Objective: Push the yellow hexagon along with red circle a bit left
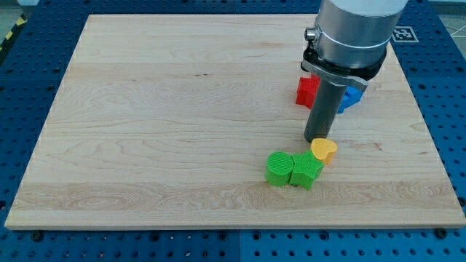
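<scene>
1. Pale wooden board (182,124) lies on a blue perforated table (451,109), which frames it on all sides of the view.
2. Going outward from the end effector: my tip (316,140) is a bare dark rod with nothing to open, close or grip; its lower end sits on the board at the view's right of centre.
3. My tip stands just above the yellow block (325,150), at that block's upper left edge; touching or a hair apart, I cannot tell. The block looks heart-shaped rather than six-sided.
4. Two green blocks lie just below and to the view's left of the yellow one: a rounded green block (277,168) and an angular green block (306,171), pressed side by side. The angular one touches the yellow block's lower edge.
5. Toward the view's top, behind the rod, a red block (306,89) shows on the rod's left and a blue block (352,97) on its right; both are partly hidden by the arm, so their shapes stay unclear.
6. No yellow hexagon or red circle can be surely made out as such.
</scene>
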Action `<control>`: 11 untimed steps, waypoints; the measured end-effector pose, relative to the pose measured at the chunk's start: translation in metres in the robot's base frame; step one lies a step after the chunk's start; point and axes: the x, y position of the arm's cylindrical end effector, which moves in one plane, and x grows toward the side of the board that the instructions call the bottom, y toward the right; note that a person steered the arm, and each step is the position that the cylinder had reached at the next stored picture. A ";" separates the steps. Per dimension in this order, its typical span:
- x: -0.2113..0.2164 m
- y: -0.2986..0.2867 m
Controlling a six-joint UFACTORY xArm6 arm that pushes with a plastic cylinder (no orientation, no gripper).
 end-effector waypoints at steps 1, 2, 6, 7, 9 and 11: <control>0.000 0.004; 0.000 0.006; -0.066 0.108; -0.091 0.117; -0.141 0.095; -0.152 0.059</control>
